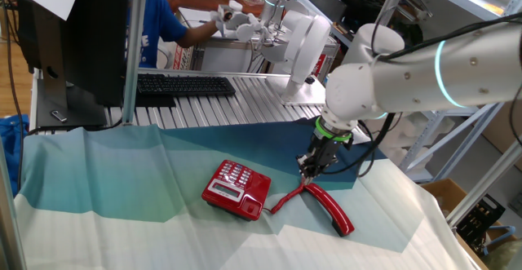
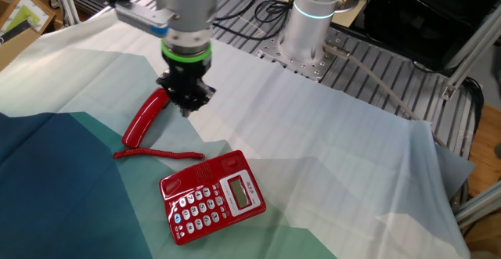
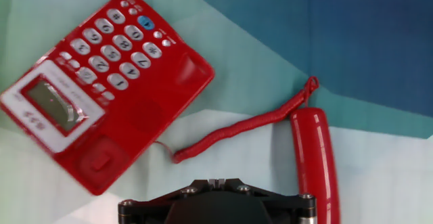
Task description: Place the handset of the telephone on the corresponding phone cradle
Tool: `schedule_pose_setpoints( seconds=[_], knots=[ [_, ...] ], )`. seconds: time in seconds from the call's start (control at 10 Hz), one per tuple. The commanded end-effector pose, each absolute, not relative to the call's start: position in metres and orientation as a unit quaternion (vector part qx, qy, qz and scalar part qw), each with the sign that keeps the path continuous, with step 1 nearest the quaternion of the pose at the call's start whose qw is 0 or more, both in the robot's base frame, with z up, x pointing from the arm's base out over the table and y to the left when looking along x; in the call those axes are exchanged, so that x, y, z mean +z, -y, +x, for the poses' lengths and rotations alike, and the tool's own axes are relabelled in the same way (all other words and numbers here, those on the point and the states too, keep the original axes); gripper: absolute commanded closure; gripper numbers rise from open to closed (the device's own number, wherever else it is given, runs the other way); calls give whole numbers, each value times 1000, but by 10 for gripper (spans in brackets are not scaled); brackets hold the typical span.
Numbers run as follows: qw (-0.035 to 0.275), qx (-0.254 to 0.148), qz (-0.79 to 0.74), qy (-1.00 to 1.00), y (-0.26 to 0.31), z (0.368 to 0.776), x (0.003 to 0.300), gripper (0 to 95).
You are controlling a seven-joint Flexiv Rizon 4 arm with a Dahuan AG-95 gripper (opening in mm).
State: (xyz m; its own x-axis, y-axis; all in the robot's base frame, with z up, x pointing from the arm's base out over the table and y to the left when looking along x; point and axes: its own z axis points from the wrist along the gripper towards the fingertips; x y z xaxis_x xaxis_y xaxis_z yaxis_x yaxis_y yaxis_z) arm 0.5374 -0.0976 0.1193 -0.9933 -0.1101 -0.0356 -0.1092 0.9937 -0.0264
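Observation:
The red telephone (image 1: 235, 190) lies on the teal and white cloth, keypad up; it also shows in the other fixed view (image 2: 211, 198) and the hand view (image 3: 101, 92). Its phone cradle (image 3: 145, 116) is the bare recessed strip beside the keypad. The red handset (image 1: 330, 207) lies flat on the cloth apart from the base, joined by a coiled cord (image 3: 237, 129). It shows in the other fixed view (image 2: 145, 118) and the hand view (image 3: 314, 160). My gripper (image 1: 311, 169) hovers well above the cloth, fingers together and empty (image 2: 186, 106) (image 3: 216, 181).
A black keyboard (image 1: 183, 84) and a monitor (image 1: 77, 33) stand on the slatted metal bench behind the cloth. A second arm's white base (image 2: 305, 16) stands at the back. A person in blue (image 1: 159, 21) is behind the bench. A cardboard box (image 1: 447, 195) sits off the table.

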Motion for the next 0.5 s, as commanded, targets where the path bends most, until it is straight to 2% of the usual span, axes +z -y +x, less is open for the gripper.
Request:
schedule_pose_setpoints(
  seconds=[0.1, 0.3, 0.5],
  knots=[
    [1, -18, -44, -999, 102, 537, 118, 950],
    [-17, -14, -30, -999, 103, 537, 116, 950],
    [-17, -9, -21, -1000, 103, 537, 113, 950]
  ],
)
